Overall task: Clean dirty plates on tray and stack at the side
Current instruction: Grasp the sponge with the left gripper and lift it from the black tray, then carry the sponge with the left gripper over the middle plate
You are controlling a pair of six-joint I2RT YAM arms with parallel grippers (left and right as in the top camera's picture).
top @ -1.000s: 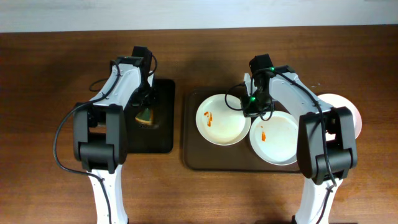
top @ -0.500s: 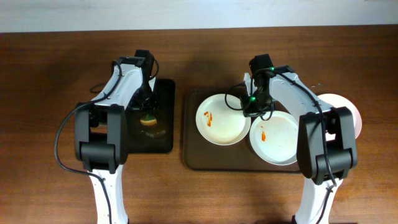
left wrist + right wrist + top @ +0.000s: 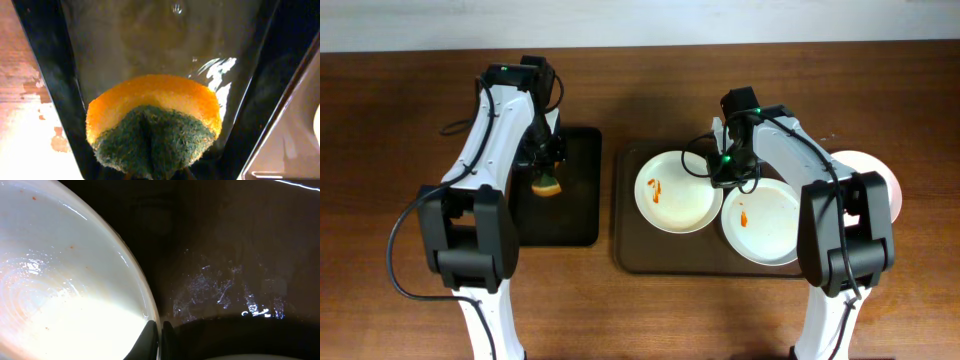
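Note:
Two white plates with orange-red smears lie on the brown tray (image 3: 630, 255): the left plate (image 3: 675, 195) and the right plate (image 3: 765, 225). A third plate (image 3: 880, 172), plain, lies on the table right of the tray. My right gripper (image 3: 728, 180) is shut on the left plate's right rim (image 3: 145, 295), one finger on each side. My left gripper (image 3: 548, 172) is shut on an orange and green sponge (image 3: 546, 187), which it holds above the black tray (image 3: 575, 215). The sponge fills the lower middle of the left wrist view (image 3: 152, 122).
The black tray stands left of the brown tray with a narrow gap between them. The brown tray's edge shows at the right of the left wrist view (image 3: 280, 145). Wooden table (image 3: 400, 200) surrounds both trays.
My left arm has risen, lifting the sponge over the black tray. My right gripper and the plates have not moved.

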